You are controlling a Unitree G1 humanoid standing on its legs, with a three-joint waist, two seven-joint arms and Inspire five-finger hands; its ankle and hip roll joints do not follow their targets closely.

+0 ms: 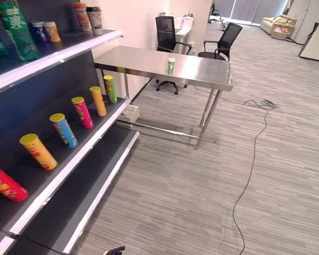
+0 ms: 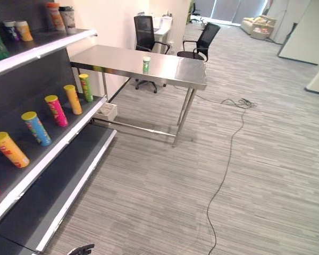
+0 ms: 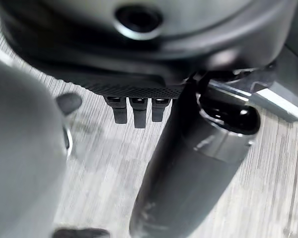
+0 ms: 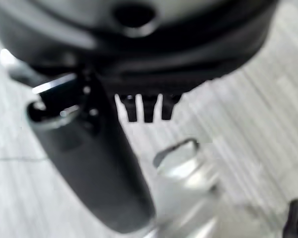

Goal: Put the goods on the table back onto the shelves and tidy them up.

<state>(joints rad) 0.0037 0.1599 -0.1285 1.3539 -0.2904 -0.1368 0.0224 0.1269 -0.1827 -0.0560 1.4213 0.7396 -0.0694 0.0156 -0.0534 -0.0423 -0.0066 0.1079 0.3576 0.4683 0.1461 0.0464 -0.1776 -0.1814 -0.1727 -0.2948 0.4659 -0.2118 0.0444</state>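
A small green can (image 1: 171, 65) stands upright near the middle of the steel table (image 1: 207, 74), some way ahead. On my left is the dark shelf unit (image 1: 69, 164). Its middle shelf carries a row of chip tubes: green (image 1: 110, 88), orange (image 1: 98, 101), pink (image 1: 82, 112), blue (image 1: 64, 130), yellow (image 1: 38, 151) and red (image 1: 6, 183). My left hand (image 3: 139, 54) hangs over the floor with fingers (image 3: 134, 111) straight and nothing in it. My right hand (image 4: 139, 44) hangs the same way, open and empty.
Green bottles (image 1: 16, 29) and cups (image 1: 94, 18) stand on the top shelf. Two black office chairs (image 1: 167, 34) are behind the table, and a white box (image 1: 130, 112) lies under it. A black cable (image 1: 250, 175) trails across the carpet to the right.
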